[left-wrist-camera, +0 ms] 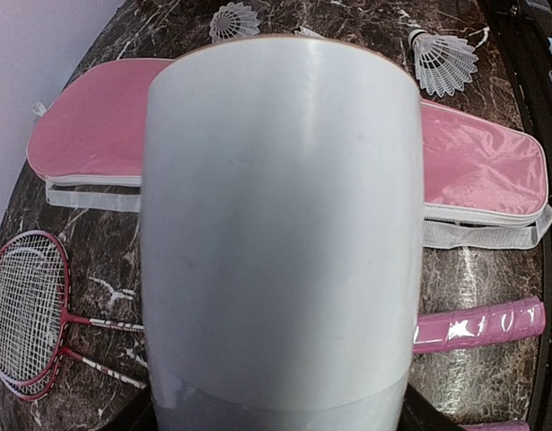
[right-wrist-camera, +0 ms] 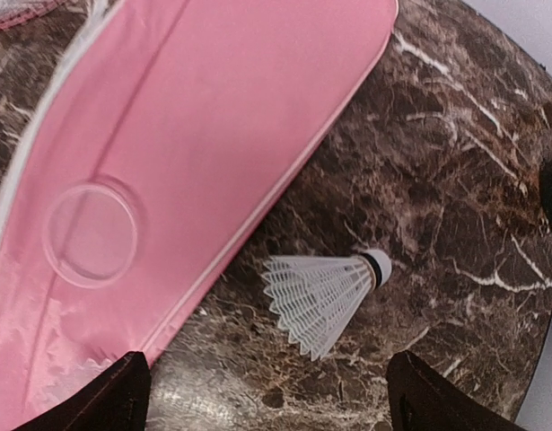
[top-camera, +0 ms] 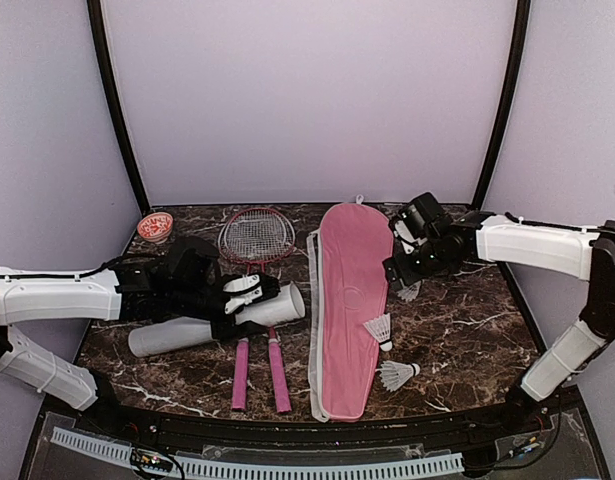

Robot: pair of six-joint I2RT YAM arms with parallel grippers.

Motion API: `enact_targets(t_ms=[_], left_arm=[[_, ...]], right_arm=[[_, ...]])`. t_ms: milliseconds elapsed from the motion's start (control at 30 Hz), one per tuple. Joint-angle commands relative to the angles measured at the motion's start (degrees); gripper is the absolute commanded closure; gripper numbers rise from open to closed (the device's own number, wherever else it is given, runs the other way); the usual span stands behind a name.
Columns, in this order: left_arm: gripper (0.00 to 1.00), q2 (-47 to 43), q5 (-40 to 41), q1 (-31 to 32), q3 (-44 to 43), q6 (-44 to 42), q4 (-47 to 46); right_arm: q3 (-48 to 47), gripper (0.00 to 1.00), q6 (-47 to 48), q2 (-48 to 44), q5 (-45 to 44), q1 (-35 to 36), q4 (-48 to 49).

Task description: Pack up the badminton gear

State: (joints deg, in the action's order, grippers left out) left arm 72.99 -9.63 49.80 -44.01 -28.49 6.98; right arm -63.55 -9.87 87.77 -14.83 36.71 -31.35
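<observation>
- A small red-patterned round bowl (top-camera: 155, 227) sat alone at the far left corner
- The left gripper (top-camera: 249, 300) was clamped around the long white cardboard tube (top-camera: 172, 336) near its open mouth, probably steadying it for loading
- Two thin red-framed rackets with pink handles (top-camera: 257, 240) lay side by side beneath the tube, heads toward the back
- The pink racket-shaped cover (top-camera: 349, 290) lay flat along the middle, two white feather shuttlecocks (top-camera: 379, 329) resting at its right edge
- The right gripper (top-camera: 407, 265) hung with jaws spread wide and empty above the third shuttlecock (right-wrist-camera: 322, 301), likely lining up a pick
- The tabletop (top-camera: 457, 330) was dark veined marble, enclosed by plain pale lilac walls (top-camera: 307, 90)
</observation>
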Motion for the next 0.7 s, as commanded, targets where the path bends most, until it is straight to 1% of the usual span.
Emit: enact_targets(t_ms=[0,67,233,367,500,667], left_arm=[[0.6,-0.3,-1.6,0.4,-0.9,-0.2,-1.7],[0.6,-0.1,-1.8,0.4,-0.9,-0.1,-1.9],[0.6,0.5,-1.7,0.5,-0.9,-0.3,-1.7],[0.61,0.7,-1.7,0.4,-1.1,-0.7,-1.8],[0.61,0.5,-1.3,0.5,-0.7,-0.8,-2.2],[0.61,0.4,-1.4,0.5,-0.2,-0.9,-2.9]], right_arm=[[2.1,0.11,0.5,2.1,-5.5,0.0,-0.7],[1.7,0.16,0.6,3.1,-7.9,-0.1,-1.0],[0.5,0.24,1.9,7.5,-13.5,-0.1,-0.5],[0.0,0.34,2.8,11.2,-14.5,-0.8,0.7],[-0.4,0.48,2.5,12.3,-16.5,-1.3,2.2],[-1.4,0.69,3.1,13.1,-17.2,-2.9,4.2]])
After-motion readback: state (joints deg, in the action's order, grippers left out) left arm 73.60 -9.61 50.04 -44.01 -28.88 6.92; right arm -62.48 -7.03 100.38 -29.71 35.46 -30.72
